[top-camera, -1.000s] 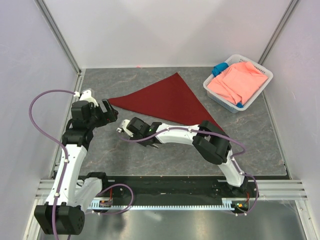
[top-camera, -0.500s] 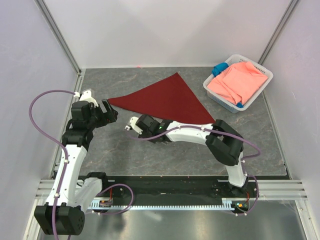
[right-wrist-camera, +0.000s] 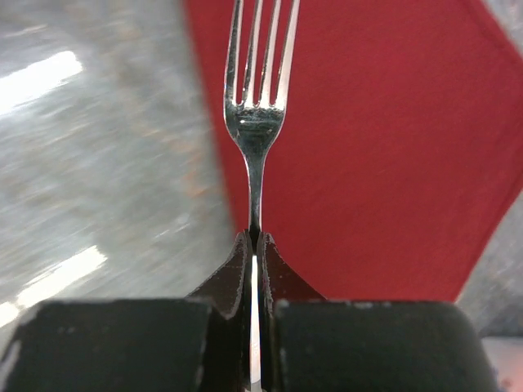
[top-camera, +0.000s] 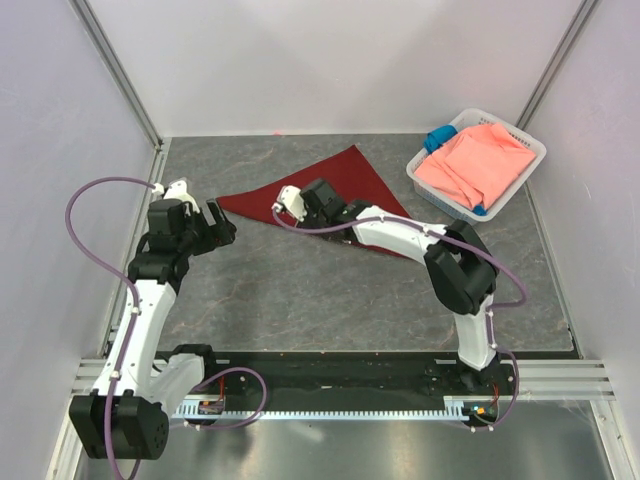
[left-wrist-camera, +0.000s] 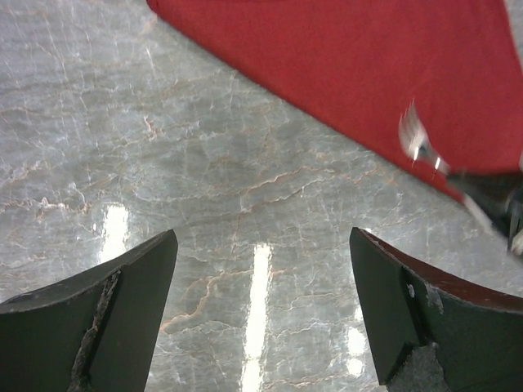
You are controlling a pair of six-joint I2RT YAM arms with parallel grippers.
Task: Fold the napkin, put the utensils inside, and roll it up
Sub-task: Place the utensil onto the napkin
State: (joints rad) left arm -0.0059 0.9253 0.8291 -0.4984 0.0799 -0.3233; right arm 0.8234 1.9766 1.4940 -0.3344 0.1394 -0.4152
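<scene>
Right gripper (right-wrist-camera: 255, 245) is clamped on a slim, shiny steel fork (right-wrist-camera: 257, 98), tines at 12 o'clock, its handle swallowed between the black fingers (right-wrist-camera: 225, 282); from above it's too small to pick out. The napkin (top-camera: 352, 172), a soft matte maroon triangle, lies flat on the veined grey table (top-camera: 300, 290) toward 12 o'clock, near edge partly hidden under the right arm (top-camera: 400, 232). Left gripper (left-wrist-camera: 261, 245) hangs wide open, empty, off the cloth's 9 o'clock corner.

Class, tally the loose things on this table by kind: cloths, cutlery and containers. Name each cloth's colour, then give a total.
Cloths: 3 (maroon napkin, salmon-pink cloth, blue cloth)
Cutlery: 1 (fork)
Containers: 1 (white basket)
Total: 5
</scene>
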